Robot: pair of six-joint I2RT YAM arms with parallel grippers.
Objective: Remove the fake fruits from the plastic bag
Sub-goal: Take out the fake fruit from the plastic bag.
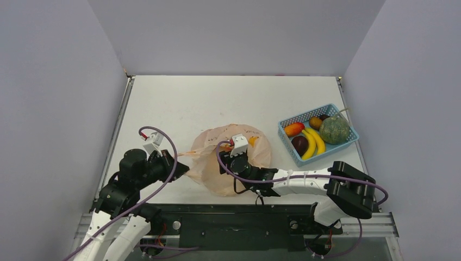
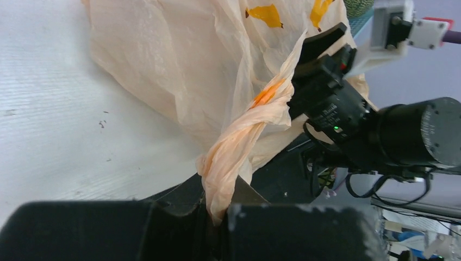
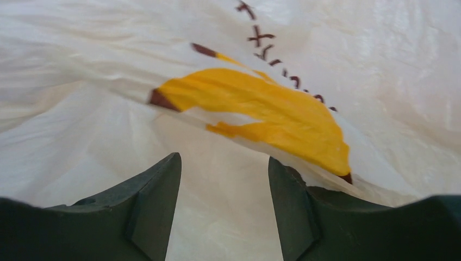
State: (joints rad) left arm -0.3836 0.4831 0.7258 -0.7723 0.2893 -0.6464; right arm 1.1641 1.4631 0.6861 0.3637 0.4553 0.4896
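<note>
The peach-orange plastic bag (image 1: pixel 239 163) lies crumpled at the table's middle front. My left gripper (image 1: pixel 182 165) is shut on its twisted handle (image 2: pixel 244 141), which runs down between the jaws (image 2: pixel 220 215). My right gripper (image 1: pixel 237 148) reaches into the bag's mouth. Its fingers (image 3: pixel 157 206) are open and empty, with only bag film and a yellow banana print (image 3: pixel 261 111) ahead. No fruit shows inside the bag. A mango (image 1: pixel 293 129), bananas (image 1: pixel 314 142), a green melon (image 1: pixel 333 130) and a maroon fruit (image 1: pixel 299 144) lie in the blue basket (image 1: pixel 287 142).
The blue basket stands at the right, near the table's right edge. My right arm (image 2: pixel 353 114) lies across the front of the bag, close to the left gripper. Grey walls enclose the table on three sides.
</note>
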